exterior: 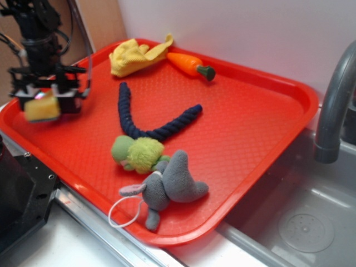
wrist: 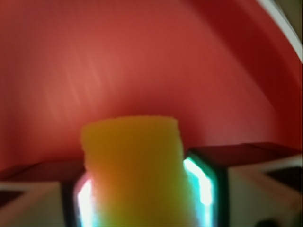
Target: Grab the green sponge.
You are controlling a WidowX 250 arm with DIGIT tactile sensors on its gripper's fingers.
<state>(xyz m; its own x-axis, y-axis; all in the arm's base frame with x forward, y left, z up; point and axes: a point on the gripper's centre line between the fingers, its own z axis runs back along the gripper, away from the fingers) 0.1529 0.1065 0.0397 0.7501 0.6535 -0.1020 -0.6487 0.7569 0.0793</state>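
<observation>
My gripper (exterior: 44, 103) hangs over the far left corner of the red tray (exterior: 261, 119) and is shut on the green sponge (exterior: 42, 108), a yellow foam block held a little above the tray floor. In the wrist view the sponge (wrist: 135, 165) fills the gap between my two fingers (wrist: 201, 182), which press it from both sides. Its dark green layer shows as a thin dark strip along its bottom edge in the exterior view. The wrist view is blurred.
On the tray lie a yellow cloth (exterior: 133, 55), a toy carrot (exterior: 192, 65), a dark blue rope (exterior: 150, 119), a fuzzy light-green plush (exterior: 139, 153) and a grey plush mouse (exterior: 169, 183). A grey faucet (exterior: 334, 111) and sink (exterior: 300, 222) stand at the right.
</observation>
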